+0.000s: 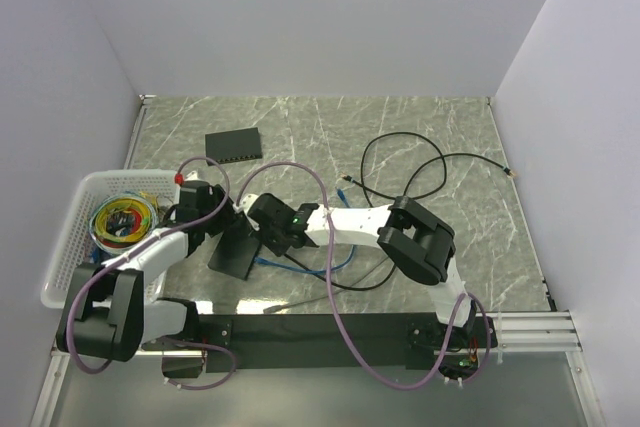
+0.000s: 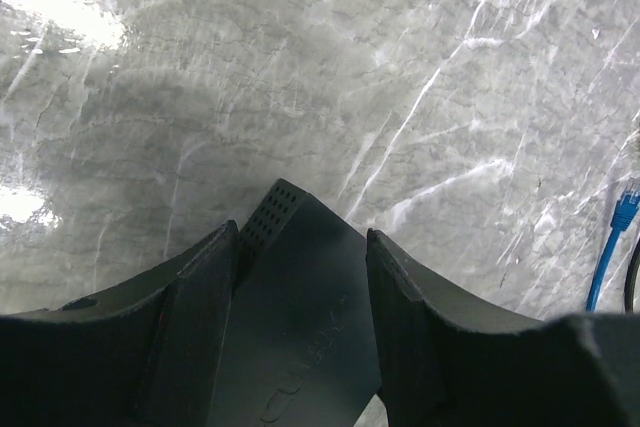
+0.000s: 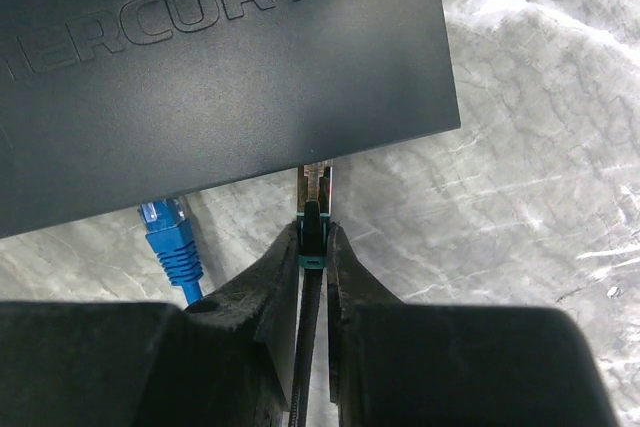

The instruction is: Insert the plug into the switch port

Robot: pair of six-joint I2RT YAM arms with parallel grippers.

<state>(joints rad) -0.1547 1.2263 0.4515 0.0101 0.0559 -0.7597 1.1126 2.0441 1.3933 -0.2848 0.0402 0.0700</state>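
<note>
the switch (image 3: 200, 57) sat in my left claw (image 2: 300, 242); the plug (image 3: 316, 185) in my right claw (image 3: 313, 237) sat at its edge.

White basket (image 1: 62, 247) at left edge of table (image 1: 450, 127), holding coiled coloured wires (image 1: 122, 219). Blue cable (image 3: 170, 242) loose, toward the front edge.

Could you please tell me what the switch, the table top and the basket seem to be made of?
The switch looks like matte black plastic, perhaps painted metal, with raised lettering. The table top has a glossy grey marble look, white veins and glare; possibly laminate. The basket is a white lattice, likely plastic.
</note>
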